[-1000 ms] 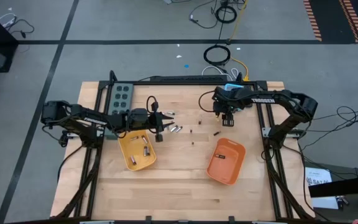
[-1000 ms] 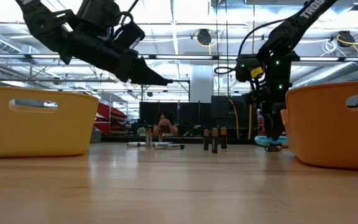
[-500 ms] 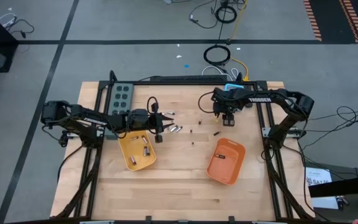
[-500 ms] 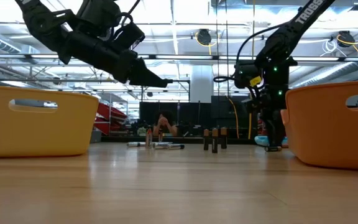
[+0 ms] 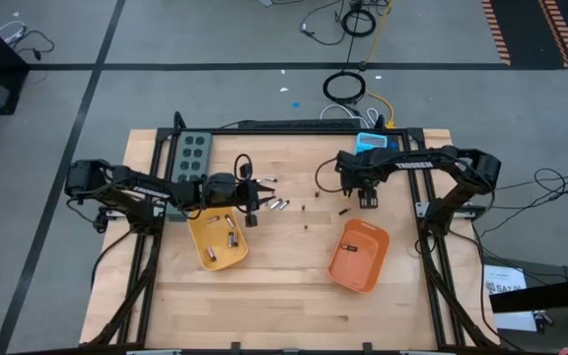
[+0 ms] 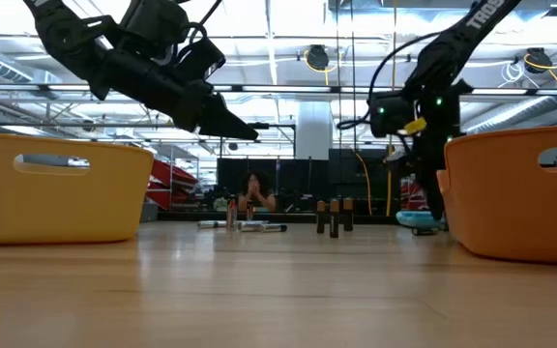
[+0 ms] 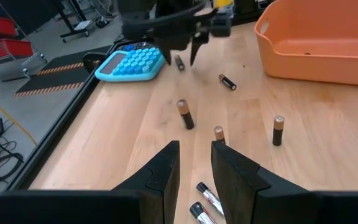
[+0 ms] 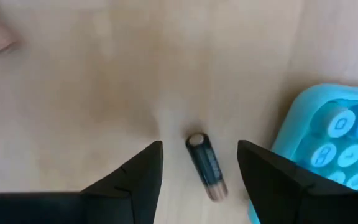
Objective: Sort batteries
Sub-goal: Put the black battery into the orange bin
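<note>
Left gripper (image 5: pixel 260 197): hangs above the table just past the far edge of the yellow tray (image 5: pixel 217 241); its fingers stand a little apart with nothing between them, as the left wrist view shows (image 7: pixel 194 171); in the low view it hovers well clear of the wood (image 6: pixel 245 126)
Right gripper (image 5: pixel 367 194): sits low near the far right of the table, just in front of the blue calculator (image 5: pixel 369 144); its fingers (image 8: pixel 135 177) are spread wide on either side of one dark battery (image 8: pixel 207 167) lying on the wood; they do not touch it
Dark battery under the right gripper: lies flat, close beside the calculator's corner (image 8: pixel 334 149); seen from the left wrist as a small cylinder below the far gripper (image 7: pixel 179 62)
Loose batteries: a few silvery ones lie just beside the left gripper (image 5: pixel 278 204); small dark ones stand or lie scattered mid-table between the two arms (image 5: pixel 319 192); three stand upright in the left wrist view (image 7: pixel 185 114), and one lies flat (image 7: pixel 227 81)
Yellow tray: holds several silvery batteries (image 5: pixel 230 235)
Orange tray (image 5: pixel 358 256): on the right, near the front; it holds one battery
Grey power strip (image 5: pixel 191 153): at the far left corner of the table (image 5: pixel 294 286)
</note>
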### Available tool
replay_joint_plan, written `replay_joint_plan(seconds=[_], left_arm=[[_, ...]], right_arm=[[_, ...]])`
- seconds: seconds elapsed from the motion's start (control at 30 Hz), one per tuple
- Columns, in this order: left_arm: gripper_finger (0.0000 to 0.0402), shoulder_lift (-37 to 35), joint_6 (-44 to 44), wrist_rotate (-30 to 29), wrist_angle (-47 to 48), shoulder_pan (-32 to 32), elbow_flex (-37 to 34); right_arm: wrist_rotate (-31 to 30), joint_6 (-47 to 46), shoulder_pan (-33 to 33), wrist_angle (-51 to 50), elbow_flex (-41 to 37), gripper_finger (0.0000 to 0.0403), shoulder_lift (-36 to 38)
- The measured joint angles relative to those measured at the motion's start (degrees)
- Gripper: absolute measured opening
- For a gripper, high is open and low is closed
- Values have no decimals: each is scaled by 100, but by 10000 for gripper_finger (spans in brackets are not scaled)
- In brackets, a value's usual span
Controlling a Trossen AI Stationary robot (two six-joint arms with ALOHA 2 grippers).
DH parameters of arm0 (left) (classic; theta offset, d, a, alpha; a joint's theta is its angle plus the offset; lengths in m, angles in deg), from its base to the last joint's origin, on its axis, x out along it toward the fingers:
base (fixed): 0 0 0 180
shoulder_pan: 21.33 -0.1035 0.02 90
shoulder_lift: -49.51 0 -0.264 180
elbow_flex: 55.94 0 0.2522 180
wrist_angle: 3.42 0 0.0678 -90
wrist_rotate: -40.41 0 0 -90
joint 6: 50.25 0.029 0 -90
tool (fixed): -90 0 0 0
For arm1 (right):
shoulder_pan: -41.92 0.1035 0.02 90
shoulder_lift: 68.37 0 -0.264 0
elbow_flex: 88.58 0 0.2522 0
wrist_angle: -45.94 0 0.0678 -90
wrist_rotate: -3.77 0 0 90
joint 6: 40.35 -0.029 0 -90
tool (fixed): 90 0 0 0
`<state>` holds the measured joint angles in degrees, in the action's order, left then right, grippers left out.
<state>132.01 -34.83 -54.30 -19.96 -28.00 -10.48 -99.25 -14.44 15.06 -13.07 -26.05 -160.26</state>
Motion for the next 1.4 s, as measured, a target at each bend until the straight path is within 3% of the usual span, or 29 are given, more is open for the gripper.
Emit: replay_joint_plan(seconds=[0.17,0.27,0.43,0.57,0.7,0.9,1.0,1.2,1.4], left_arm=[[102,0,0,0,-9,-11,0],[102,0,0,0,-23,-11,0],[102,0,-86,-2,-80,11,0],[102,0,-662,-2,-109,71,0],[102,0,-1338,-2,153,153,0],[102,0,-1850,-2,378,323,0],[102,0,-1794,-2,369,457,0],[102,0,-1639,0,246,570,0],[102,0,-1607,-2,314,517,2]], right_arm=[[102,88,71,-828,-2,200,41],[398,-21,51,-633,-267,200,51],[324,-24,84,-119,-745,187,102],[376,-93,86,-113,-775,132,104],[625,28,79,-117,-785,33,105],[672,-212,86,-151,-743,23,169],[614,-385,77,-280,-515,23,490],[649,-677,302,-449,156,23,1847],[1927,-2119,1197,-393,449,23,2927]])
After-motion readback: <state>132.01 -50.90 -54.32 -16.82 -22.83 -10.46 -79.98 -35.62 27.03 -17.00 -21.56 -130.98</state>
